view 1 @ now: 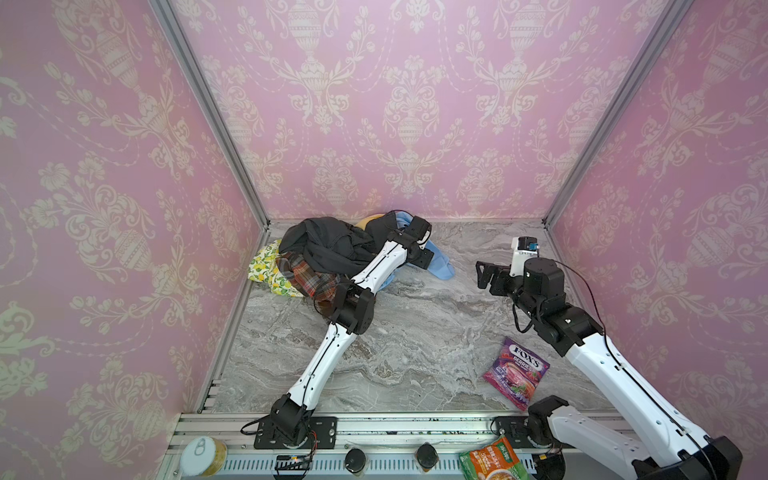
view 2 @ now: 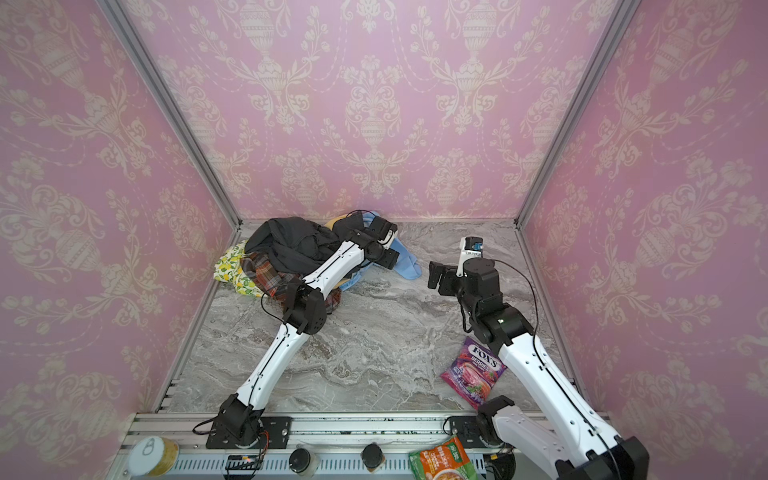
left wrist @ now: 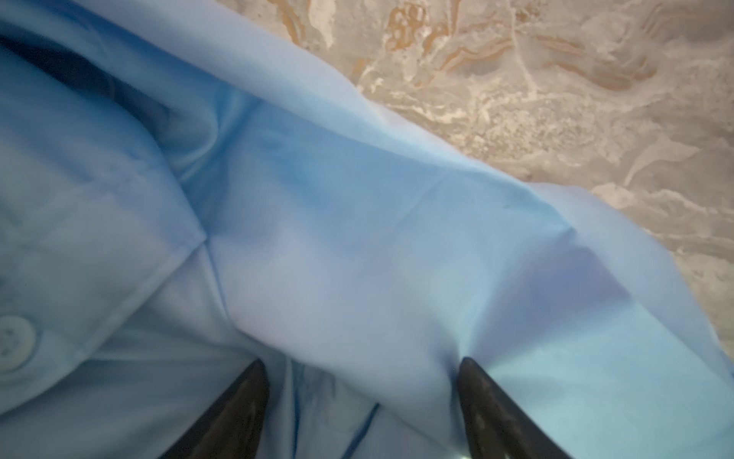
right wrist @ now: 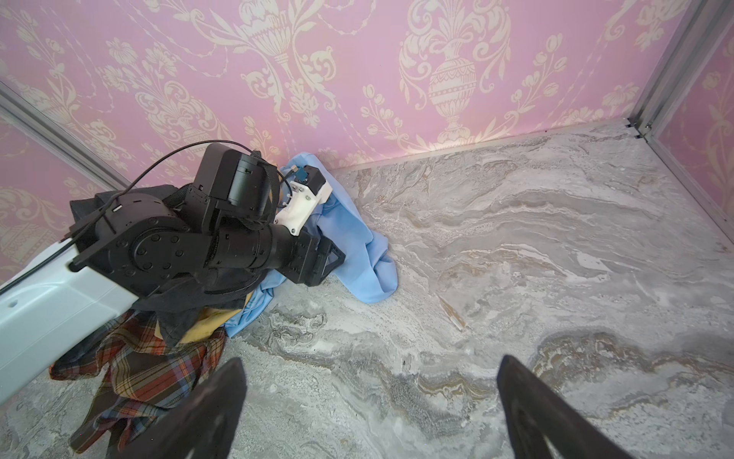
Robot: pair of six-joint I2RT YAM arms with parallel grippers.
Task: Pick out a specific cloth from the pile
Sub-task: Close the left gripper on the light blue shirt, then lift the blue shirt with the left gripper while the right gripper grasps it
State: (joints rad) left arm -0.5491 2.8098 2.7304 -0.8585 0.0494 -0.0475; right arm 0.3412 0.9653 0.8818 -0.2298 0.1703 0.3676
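Pile (view 1: pixel 320 253) of black, plaid, mustard, lemon-print garments in back-left corner, cloth (view 1: pixel 441 262), sky-blue, smooth, crumpled, partly buried, spilling from its right side

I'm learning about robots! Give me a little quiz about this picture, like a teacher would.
1. True or false: the right gripper holds the shiny purple plastic candy bag.
2. Which cloth does the left gripper press on? A black garment; B light sky-blue smooth shirt; C red-brown plaid cloth.
3. Which fruit is printed on the crumpled white cloth?
Key: 1 false; 2 B; 3 lemons.
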